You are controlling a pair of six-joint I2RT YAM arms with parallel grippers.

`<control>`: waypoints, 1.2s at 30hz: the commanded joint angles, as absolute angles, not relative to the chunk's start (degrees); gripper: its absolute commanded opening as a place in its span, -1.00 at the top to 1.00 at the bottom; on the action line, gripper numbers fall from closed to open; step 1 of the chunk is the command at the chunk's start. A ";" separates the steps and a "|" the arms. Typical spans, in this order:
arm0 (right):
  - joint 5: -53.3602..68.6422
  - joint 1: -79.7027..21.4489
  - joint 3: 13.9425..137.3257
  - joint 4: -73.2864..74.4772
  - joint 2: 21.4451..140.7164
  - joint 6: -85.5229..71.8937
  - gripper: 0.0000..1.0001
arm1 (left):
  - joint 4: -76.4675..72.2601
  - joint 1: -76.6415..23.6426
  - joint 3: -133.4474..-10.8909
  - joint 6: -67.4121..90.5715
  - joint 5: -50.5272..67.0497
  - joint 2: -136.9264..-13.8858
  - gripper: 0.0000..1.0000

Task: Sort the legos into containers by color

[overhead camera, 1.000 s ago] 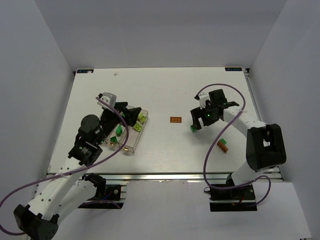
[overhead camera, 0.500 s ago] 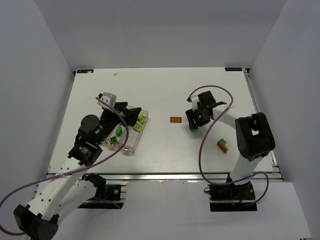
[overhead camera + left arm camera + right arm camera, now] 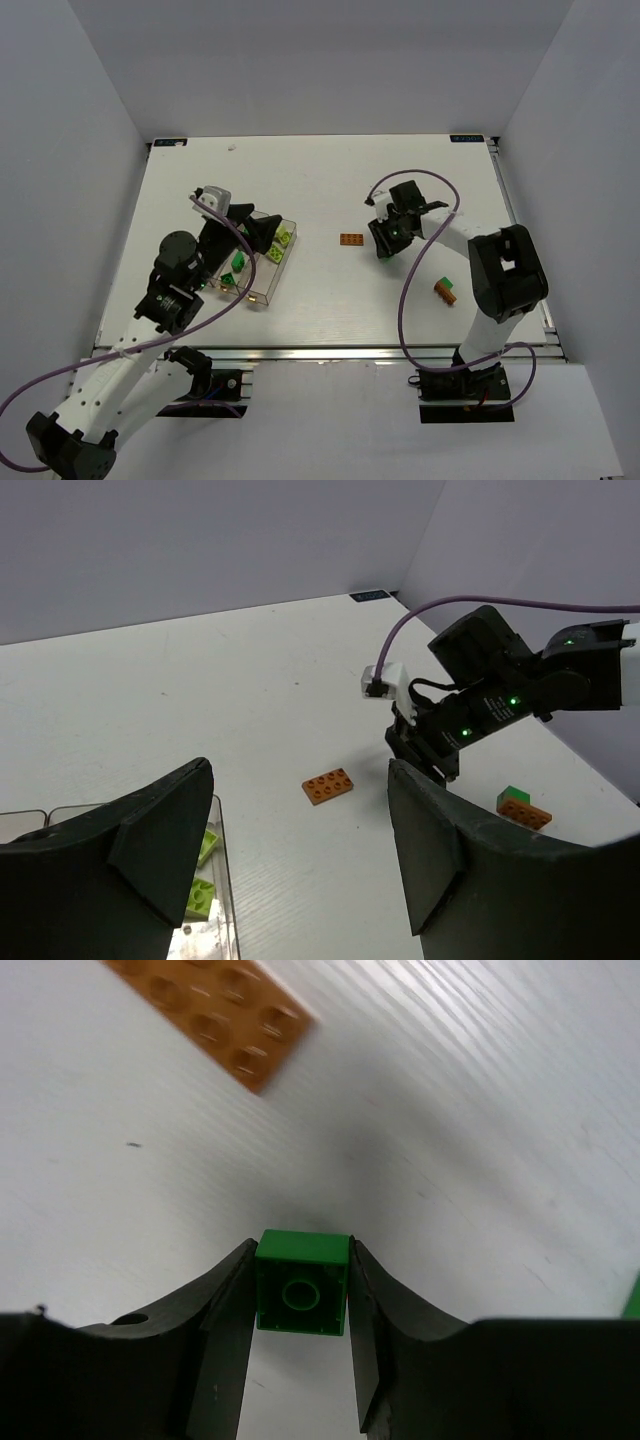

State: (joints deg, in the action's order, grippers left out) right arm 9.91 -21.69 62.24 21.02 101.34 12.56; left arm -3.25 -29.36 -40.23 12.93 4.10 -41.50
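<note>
- Where the right wrist view looks down its own fingers, the right gripper (image 3: 301,1256) is closed narrowly on a dark green brick (image 3: 302,1296), with both fingers pressed against its sides.
- The face of that brick toward the camera shows one round mark. Whether it is a stud or a socket is unclear, and so is whether the brick rests on the table (image 3: 320,180) or hangs above it.
- In the top view the right gripper (image 3: 386,245) sits right of centre, and its black body hides the held brick almost completely.
- An orange plate (image 3: 351,239) lies flat just left of that gripper, apart from it. In the right wrist view it is blurred and cut off by the upper edge (image 3: 215,1020).
- The left gripper (image 3: 262,232) hangs over the containers (image 3: 262,288) at centre left. Its fingers (image 3: 160,850) stand wide with nothing between them.
- The left arm covers much of the row, so the bins cannot be counted. Lime bricks (image 3: 285,238) show in the upper-right bin and dark green bricks (image 3: 240,262) in the one beside it.
- In the left wrist view only a corner of the containers (image 3: 225,880) appears, at lower left.
- An orange-brown brick (image 3: 446,290) with a green piece on it lies at lower right, well apart from both grippers.
- A green sliver at the right edge of the right wrist view is too cropped to identify.
</note>
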 commanded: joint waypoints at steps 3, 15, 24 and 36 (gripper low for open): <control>13.89 -31.10 68.90 21.45 98.87 21.26 1.00 | -3.43 -29.27 -41.75 11.78 4.13 -39.11 -0.60; 22.05 -46.40 98.49 20.66 116.27 21.81 1.00 | -6.77 -29.27 -39.38 8.88 7.47 -34.37 -0.60; 24.26 -51.85 109.67 9.05 124.26 16.27 1.00 | -6.59 -29.27 -39.46 8.17 7.65 -35.42 -0.60; 22.76 -52.91 119.00 3.52 134.03 12.13 0.20 | -6.50 -29.27 -39.46 8.26 8.26 -35.60 -0.61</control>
